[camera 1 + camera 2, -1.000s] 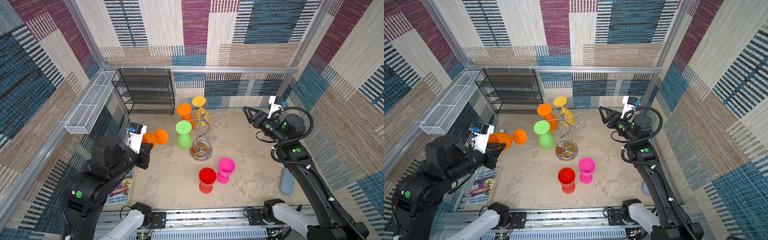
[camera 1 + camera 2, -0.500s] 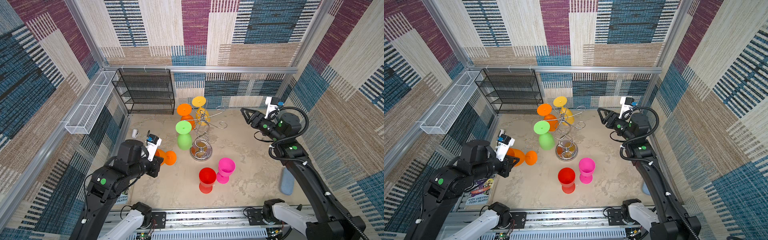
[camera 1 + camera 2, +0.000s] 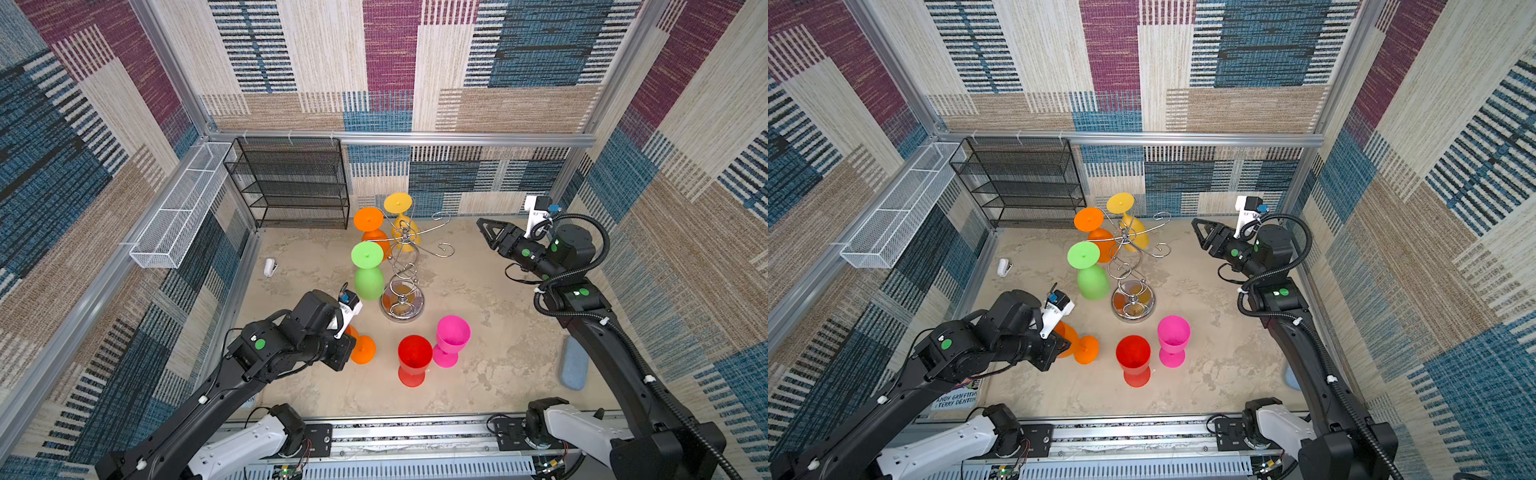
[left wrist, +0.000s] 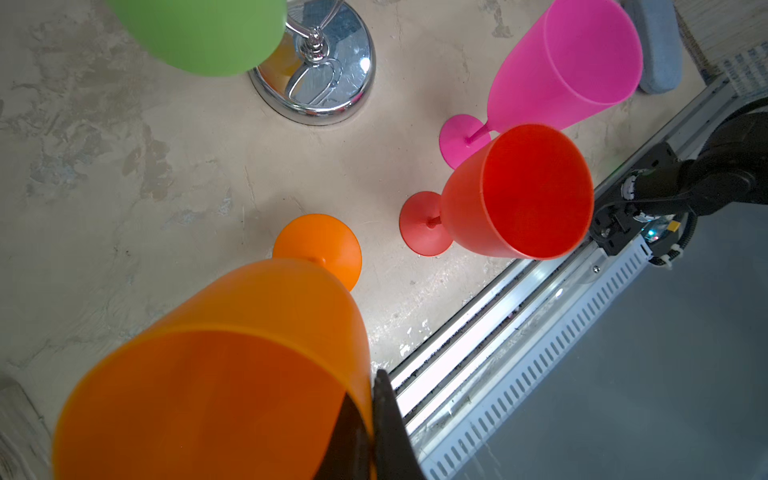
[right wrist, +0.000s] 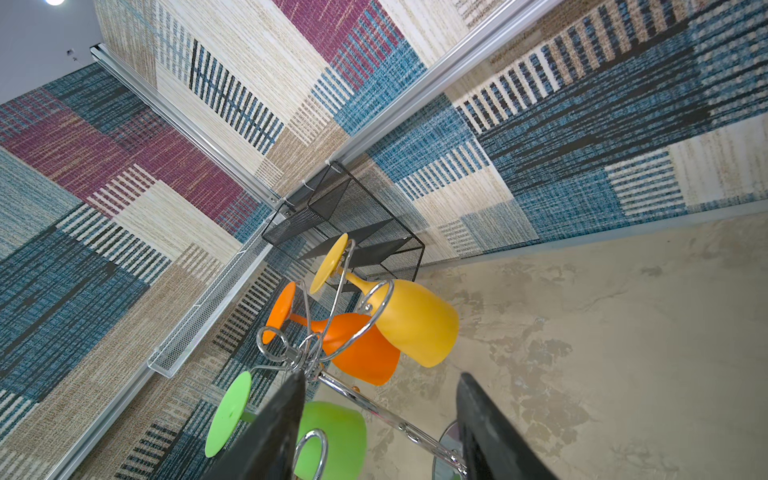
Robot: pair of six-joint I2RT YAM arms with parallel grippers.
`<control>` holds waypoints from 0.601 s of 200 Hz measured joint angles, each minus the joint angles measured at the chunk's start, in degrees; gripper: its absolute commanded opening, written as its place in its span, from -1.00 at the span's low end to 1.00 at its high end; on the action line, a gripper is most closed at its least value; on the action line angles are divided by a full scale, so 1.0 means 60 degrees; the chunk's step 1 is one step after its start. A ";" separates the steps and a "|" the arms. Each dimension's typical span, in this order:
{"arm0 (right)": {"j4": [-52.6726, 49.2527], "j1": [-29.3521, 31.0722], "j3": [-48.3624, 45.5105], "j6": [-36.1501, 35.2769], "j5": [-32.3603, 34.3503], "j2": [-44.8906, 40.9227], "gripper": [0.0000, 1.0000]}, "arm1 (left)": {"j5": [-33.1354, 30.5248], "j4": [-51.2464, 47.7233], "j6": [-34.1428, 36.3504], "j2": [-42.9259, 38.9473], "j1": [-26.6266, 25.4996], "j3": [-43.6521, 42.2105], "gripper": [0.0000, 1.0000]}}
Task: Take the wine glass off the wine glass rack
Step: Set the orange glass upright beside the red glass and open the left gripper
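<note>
The orange glass [image 3: 362, 350] is off the rack [image 3: 402, 305], low by the table [image 3: 478, 291] front-left of it, with a clear gap to the red glass [image 3: 413, 357] and near the front rail [image 4: 478, 332]. Only the left wrist view shows the left gripper [image 4: 368, 428] pinching its rim. The right gripper [image 3: 486, 232], open and empty, hangs right of the rack.

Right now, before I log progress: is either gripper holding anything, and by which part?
The left gripper pinches an orange wine glass by its bowl wall at the rim, one finger inside. The right gripper stands open and holds nothing.
</note>
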 measured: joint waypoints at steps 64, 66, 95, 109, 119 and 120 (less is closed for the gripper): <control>0.0004 -0.0007 -0.0149 -0.0007 -0.0062 0.0044 0.20 | -0.1082 0.0328 -0.0321 0.1293 -0.1461 0.0211 -1.00; 0.0004 -0.0007 -0.0153 -0.0007 -0.0062 0.0044 0.19 | -0.1107 0.0331 -0.0335 0.1341 -0.1508 0.0215 -1.00; 0.0004 -0.0007 -0.0233 -0.0015 -0.0066 0.0040 0.19 | -0.1534 0.0357 -0.0455 0.1949 -0.2058 0.0288 -1.00; 0.0000 -0.0011 -0.0288 -0.0015 -0.0062 0.0040 0.19 | -0.1723 0.0357 -0.0510 0.2262 -0.2302 0.0346 -1.00; -0.0004 -0.0022 -0.0302 -0.0015 -0.0062 0.0040 0.19 | -0.1807 0.0357 -0.0550 0.2459 -0.2430 0.0390 -1.00; -0.0004 -0.0025 -0.0302 -0.0015 -0.0066 0.0040 0.19 | -0.1814 0.0357 -0.0554 0.2473 -0.2437 0.0393 -1.00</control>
